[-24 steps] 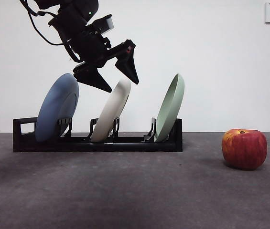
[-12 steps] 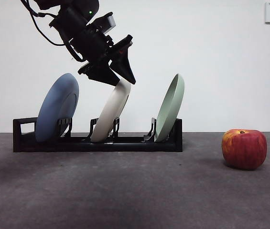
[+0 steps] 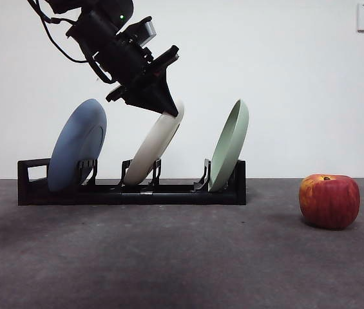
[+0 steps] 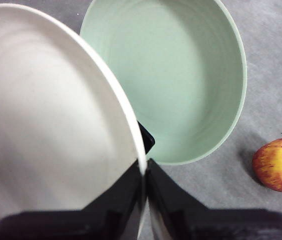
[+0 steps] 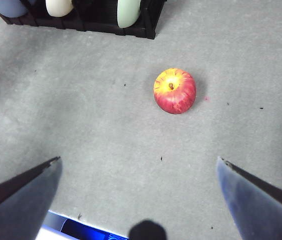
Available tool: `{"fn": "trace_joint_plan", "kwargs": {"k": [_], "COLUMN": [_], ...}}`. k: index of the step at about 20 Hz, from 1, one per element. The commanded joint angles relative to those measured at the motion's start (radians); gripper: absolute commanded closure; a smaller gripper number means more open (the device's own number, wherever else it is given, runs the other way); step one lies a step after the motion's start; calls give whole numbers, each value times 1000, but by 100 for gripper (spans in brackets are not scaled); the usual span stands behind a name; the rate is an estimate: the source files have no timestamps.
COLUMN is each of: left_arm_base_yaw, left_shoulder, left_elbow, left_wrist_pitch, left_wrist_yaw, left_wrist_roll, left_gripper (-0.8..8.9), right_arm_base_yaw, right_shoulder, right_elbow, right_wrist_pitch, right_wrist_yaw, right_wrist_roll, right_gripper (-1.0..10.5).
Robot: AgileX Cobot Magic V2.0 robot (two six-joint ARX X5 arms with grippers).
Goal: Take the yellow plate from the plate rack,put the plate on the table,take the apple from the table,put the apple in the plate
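One pincer (image 3: pixel 167 109) nips the yellow plate (image 3: pixel 154 149) rim — dark grey table (image 3: pixel 169 257), white wall (image 3: pixel 285 90)

The plate rack (image 3: pixel 130 187) is set on the table (image 3: pixel 182 257), and three plates are leaned in it in a row. The yellow plate (image 3: pixel 156 147) is held in the middle slot, its top rim pinched between the jaws of the left gripper (image 3: pixel 163 111). The blue plate (image 3: pixel 76 153) is found on one side of that gripper, the pale green plate (image 3: pixel 229 145) on the other. The apple (image 3: pixel 329 201) is placed on the table beyond the pale green plate, well apart from the gripper and clear of the rack.
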Motion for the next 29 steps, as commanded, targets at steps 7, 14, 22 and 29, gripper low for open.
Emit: {"fn": "trace_joint_plan", "kwargs": {"k": [7,14,22,29], "left_arm_base_yaw": [30,47,-64,-441], "left_shoulder": [-15,-136,-416,-491], "left_elbow": [25,39,39,19], "left_wrist_pitch": [0,-40,-401,-704], "left_wrist_yaw": [166,244,-27,-531], "left_wrist_roll": [-88,-101,214,307], "left_gripper": [822,821,819,819], "right_arm_base_yaw": [1,1,1,1], "right_shoulder": [-1,0,0,0], "right_elbow": [4,4,4,4], "right_wrist_pitch": [3,21,57,113], "right_wrist_yaw": [-3,-3,-3,-14], "right_wrist_roll": [4,3,4,19], "right_gripper": [321,321,321,321]}}
